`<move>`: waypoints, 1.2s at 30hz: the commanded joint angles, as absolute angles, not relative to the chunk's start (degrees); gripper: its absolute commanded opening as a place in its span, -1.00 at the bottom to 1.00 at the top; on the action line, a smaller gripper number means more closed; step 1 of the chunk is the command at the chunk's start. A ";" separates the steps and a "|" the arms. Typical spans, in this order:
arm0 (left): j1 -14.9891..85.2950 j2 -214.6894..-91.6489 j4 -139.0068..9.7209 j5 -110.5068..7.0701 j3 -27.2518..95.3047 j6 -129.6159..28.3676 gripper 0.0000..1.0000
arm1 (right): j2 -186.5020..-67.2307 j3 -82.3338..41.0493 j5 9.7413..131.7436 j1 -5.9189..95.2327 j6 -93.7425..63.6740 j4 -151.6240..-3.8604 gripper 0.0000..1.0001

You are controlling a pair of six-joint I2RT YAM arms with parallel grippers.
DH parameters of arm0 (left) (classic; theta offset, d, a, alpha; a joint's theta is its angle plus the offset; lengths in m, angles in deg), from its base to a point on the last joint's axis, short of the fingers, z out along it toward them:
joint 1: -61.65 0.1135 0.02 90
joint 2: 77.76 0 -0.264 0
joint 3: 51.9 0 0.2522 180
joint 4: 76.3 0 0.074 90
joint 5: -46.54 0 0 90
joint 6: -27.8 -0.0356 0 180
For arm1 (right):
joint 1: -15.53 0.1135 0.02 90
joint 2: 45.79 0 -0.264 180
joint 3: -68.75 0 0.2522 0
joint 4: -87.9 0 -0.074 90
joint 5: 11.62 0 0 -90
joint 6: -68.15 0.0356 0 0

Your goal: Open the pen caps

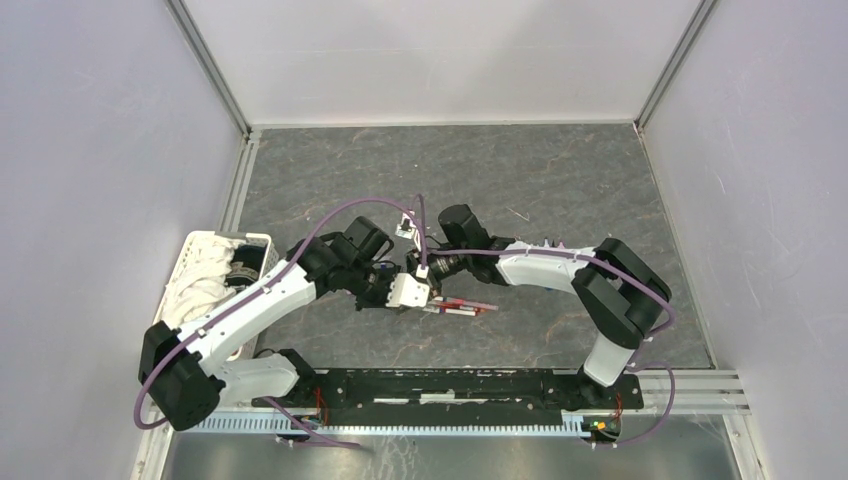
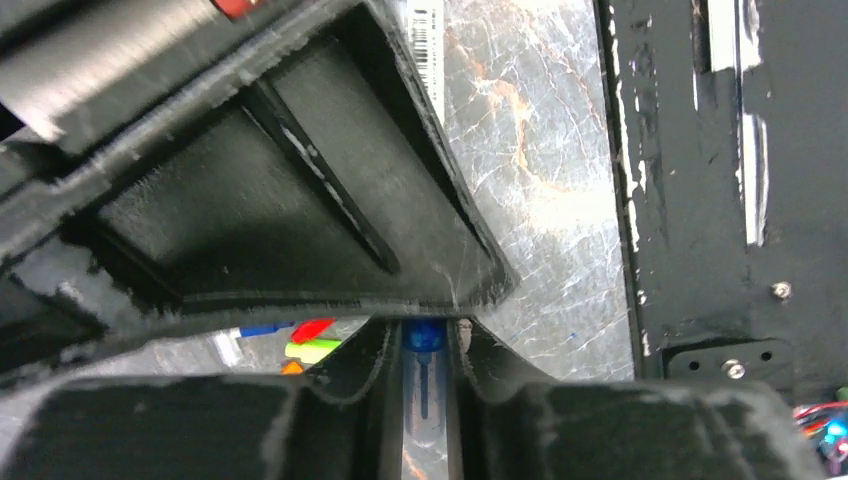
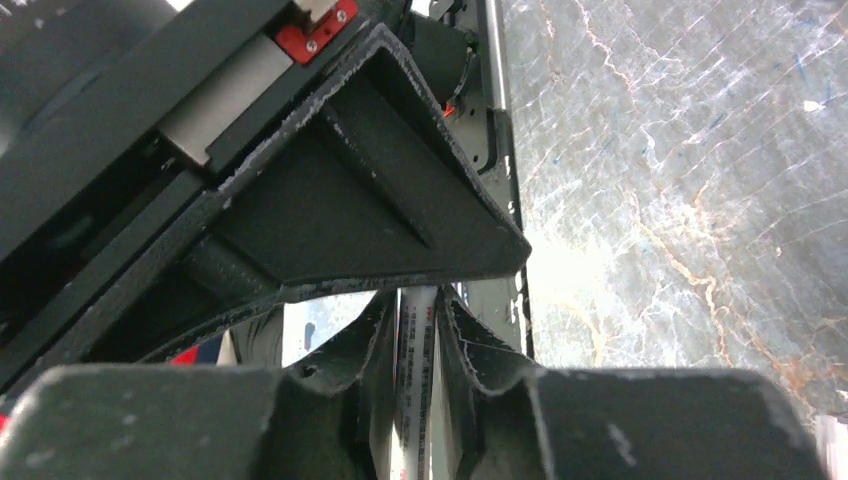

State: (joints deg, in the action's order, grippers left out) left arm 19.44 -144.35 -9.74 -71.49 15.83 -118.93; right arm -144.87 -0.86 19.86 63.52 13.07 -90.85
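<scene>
Pinched a white pen (image 3: 418,350) with the right claw (image 3: 420,300) and, apparently, its blue cap (image 2: 425,337) with the left claw (image 2: 430,318), above the bench (image 1: 560,180) near the spare pens (image 1: 462,307); judged mid-uncapping, next calling for a straight pull apart.

A table (image 1: 560,170) with a dark grey, marble-veined top was seen, closed in by pale walls on the left, far and right sides. Near its middle, slightly toward the near edge, a small loose cluster of pens (image 1: 462,307) was laid flat on the surface, with red and dark ends showing. A white basket (image 1: 200,262) was set at the left edge. A tiny pale scrap (image 1: 517,213) was left right of centre, too small to be identified. A black rail (image 1: 450,385) was fixed along the near edge.
</scene>
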 commanded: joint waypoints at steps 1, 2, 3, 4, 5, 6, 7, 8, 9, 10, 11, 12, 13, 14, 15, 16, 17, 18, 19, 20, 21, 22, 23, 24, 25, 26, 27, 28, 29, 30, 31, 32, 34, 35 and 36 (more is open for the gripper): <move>19.11 -143.74 -12.63 -66.76 15.53 -115.90 -0.81 | -143.33 0.72 20.49 64.17 16.66 -100.28 -0.35; 19.11 -143.69 -12.47 -66.08 15.86 -115.76 -0.93 | -143.13 1.20 20.64 64.07 16.61 -100.80 -0.23; 19.08 -143.64 -12.02 -65.77 16.21 -115.76 -0.95 | -143.06 1.75 20.57 64.25 16.86 -101.73 -0.15; 19.07 -143.86 -11.51 -65.75 16.71 -115.85 -0.95 | -143.08 2.39 20.32 64.51 17.79 -103.51 -0.10; 19.10 -144.07 -11.12 -66.08 17.11 -115.90 -0.95 | -143.19 3.01 20.02 64.77 18.88 -105.38 -0.07; 19.09 -144.31 -10.83 -66.39 17.48 -115.89 -0.95 | -143.54 3.11 19.62 65.13 19.14 -105.90 -0.06; 19.07 -144.53 -10.78 -66.74 17.71 -115.76 -0.95 | -143.91 2.84 19.24 65.22 19.13 -105.78 -0.06; 19.09 -144.72 -10.82 -66.93 17.94 -115.66 -0.95 | -144.24 2.55 18.83 65.43 19.03 -105.31 -0.06; 19.10 -144.91 -10.87 -66.93 18.21 -115.49 -0.95 | -144.67 2.20 18.36 65.45 18.56 -104.38 -0.06; 19.10 -145.07 -10.90 -66.95 18.33 -115.38 -0.95 | -144.87 1.84 17.95 65.45 17.77 -103.22 -0.07; 19.11 -145.15 -10.94 -67.03 18.43 -115.36 -0.95 | -145.15 1.25 17.48 65.47 16.39 -101.63 -0.11; 19.10 -145.17 -10.95 -67.28 18.52 -115.45 -0.95 | -145.48 -0.04 17.15 65.56 14.96 -98.97 -0.16; 19.11 -145.17 -10.97 -67.59 18.67 -115.52 -0.95 | -146.20 -1.40 17.07 65.53 12.89 -96.04 -0.27; 19.11 -145.11 -11.02 -67.75 18.90 -115.60 -0.95 | -147.05 -3.32 16.94 65.48 11.18 -92.72 -0.42; 19.10 -145.24 -11.00 -67.87 19.21 -115.63 -0.95 | -147.90 -4.93 16.76 65.42 9.63 -90.38 -0.60; 19.11 -145.38 -11.02 -67.82 19.57 -115.64 -0.95 | -148.52 -5.85 16.59 65.45 8.76 -89.13 -0.77; 19.10 -145.42 -10.93 -67.78 19.93 -115.51 -0.95 | -149.18 -6.61 16.31 65.43 8.23 -88.09 -0.95; 19.07 -145.44 -10.69 -67.80 20.33 -115.66 -0.95 | -149.63 -7.13 15.94 65.45 7.63 -87.22 -1.00; 19.11 -145.44 -10.25 -67.97 20.79 -115.80 -0.95 | -149.96 -7.61 15.78 65.46 6.69 -86.11 -1.00; 19.11 -145.52 -9.90 -68.11 21.20 -115.79 -0.95 | -150.50 -8.14 15.57 65.35 5.51 -84.52 -1.00; 19.11 -145.79 -9.77 -67.93 21.60 -115.72 -0.95 | -151.12 -8.81 15.51 65.28 4.28 -82.99 -1.00; 19.11 -146.16 -9.65 -67.95 22.03 -115.66 -0.95 | -152.02 -9.94 15.51 65.19 3.50 -81.60 -1.00; 19.11 -146.55 -9.71 -68.15 22.43 -115.63 -0.95 | -153.12 -11.18 15.71 65.13 3.38 -80.83 -1.00; 19.11 -147.06 -9.79 -68.65 22.88 -115.46 -0.95 | -154.61 -13.03 15.83 65.10 2.91 -79.66 -1.00; 19.11 -147.55 -10.07 -69.10 23.24 -115.20 -0.95 | -155.94 -15.31 16.32 65.05 2.10 -78.49 -1.00; 19.07 -148.01 -10.18 -69.54 23.69 -115.06 -0.95 | -157.47 -17.09 17.05 65.10 1.65 -76.26 -1.00; 19.09 -148.43 -10.26 -69.85 24.16 -115.10 -0.95 | -158.65 -18.87 17.79 65.07 1.40 -75.75 -1.00; 19.06 -148.69 -10.19 -69.86 24.37 -115.30 -0.95 | -159.57 -20.33 18.33 64.94 1.20 -75.66 -1.00; 19.03 -148.91 -10.16 -69.58 24.43 -115.90 -0.95 | -160.44 -21.34 19.29 64.80 0.57 -75.49 -1.00; 19.07 -149.07 -9.99 -69.16 24.50 -116.68 -0.95 | -161.02 -22.39 19.88 64.60 -1.46 -74.79 -1.00; 19.11 -149.24 -9.76 -68.70 24.54 -117.58 -0.95 | -161.61 -23.14 21.82 64.01 -4.81 -72.43 -1.00; 19.11 -149.55 -10.15 -67.94 24.48 -118.10 -0.95 | -161.99 -23.48 23.69 63.20 -7.63 -70.28 -1.00; 19.14 -150.78 -11.51 -66.40 24.46 -118.60 -0.95 | -161.55 -22.24 27.38 62.26 -11.75 -70.13 -1.00; 19.18 -151.70 -11.83 -66.19 24.66 -118.63 -0.95 | -161.01 -21.05 28.90 62.22 -12.86 -71.88 -1.00; 19.12 -152.56 -12.05 -66.07 24.84 -118.67 -0.95 | -160.37 -19.83 29.14 62.34 -12.29 -75.52 -1.00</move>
